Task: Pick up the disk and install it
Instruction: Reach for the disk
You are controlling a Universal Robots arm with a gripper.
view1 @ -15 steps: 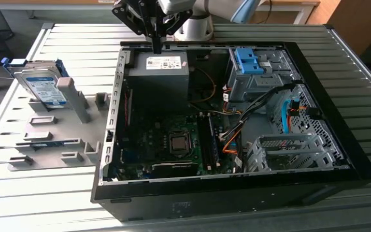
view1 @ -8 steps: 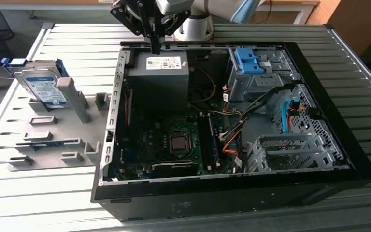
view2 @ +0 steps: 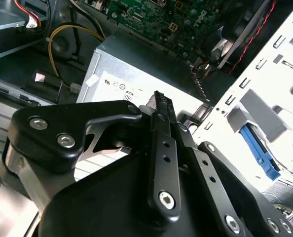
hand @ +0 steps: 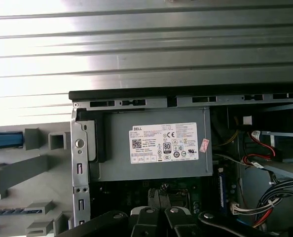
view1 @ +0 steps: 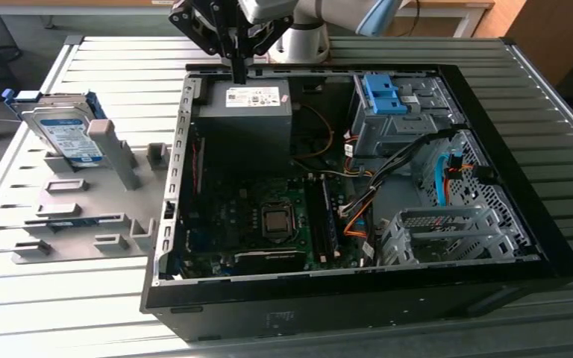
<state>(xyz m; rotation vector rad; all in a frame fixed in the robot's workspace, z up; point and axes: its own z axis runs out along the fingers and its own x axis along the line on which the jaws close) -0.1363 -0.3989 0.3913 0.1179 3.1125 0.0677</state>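
The disk (view1: 66, 133), a silver drive with a white-and-blue label and a blue bracket on its edges, leans upright in a grey fixture (view1: 87, 201) at the exterior view's left, outside the computer case. My gripper (view1: 239, 73) hangs above the case's far wall, over the power supply, well away from the disk. Its black fingers (view2: 159, 101) are pressed together with nothing between them. The fingers' base (hand: 159, 219) also appears in the first wrist view, over the motherboard edge.
The open black computer case (view1: 525, 224) lies on a slatted metal table (view1: 48, 313). Inside are a grey power supply (view1: 247, 101) with a white sticker, a motherboard (view1: 266, 216), loose cables (view1: 366, 201), a bare blue bracket (view1: 381, 93) and a metal drive cage (view1: 446, 231).
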